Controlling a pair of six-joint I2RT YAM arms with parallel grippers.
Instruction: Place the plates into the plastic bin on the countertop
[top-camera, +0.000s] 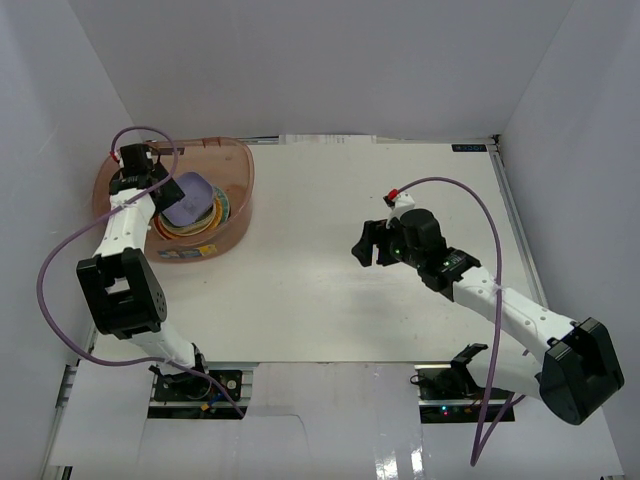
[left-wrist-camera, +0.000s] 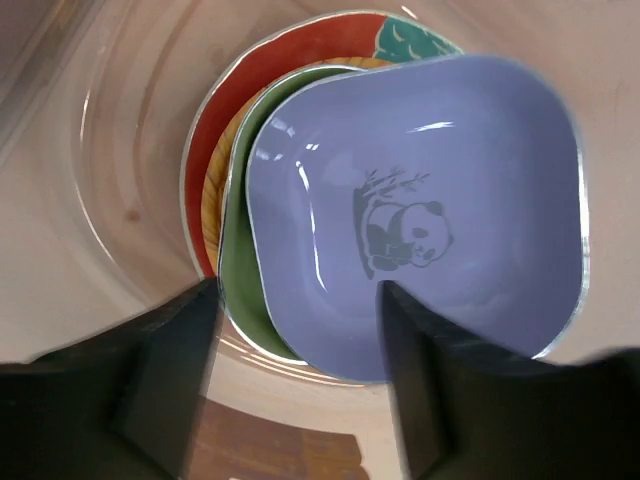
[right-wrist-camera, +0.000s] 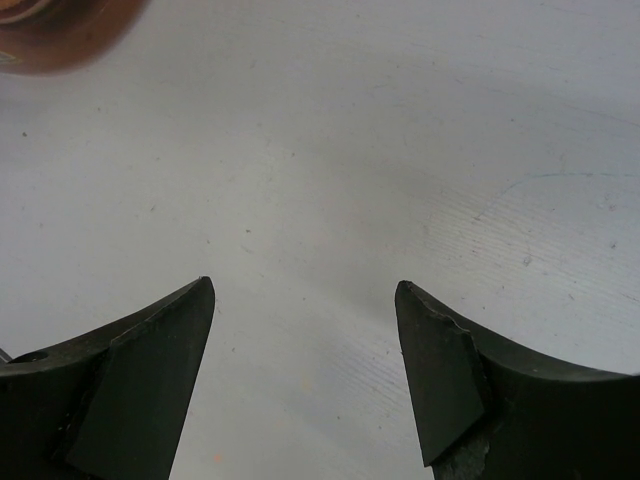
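Left gripper (left-wrist-camera: 297, 300) stands parted — lavender plate (left-wrist-camera: 420, 190) just beneath.

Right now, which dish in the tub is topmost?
The lavender rounded-square dish with a panda picture; the green plate, orange plate and red plate lie beneath.

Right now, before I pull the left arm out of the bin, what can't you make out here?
- Plate count: left wrist view, the lavender square panda dish covers all but slivers of the green plate, orange woven plate and red floral plate; anything lower is hidden.
- Contact: whether the open left tool touches that dish, same view.
- Pinkish translucent plastic bin, left side: the left arm covers it, top view.
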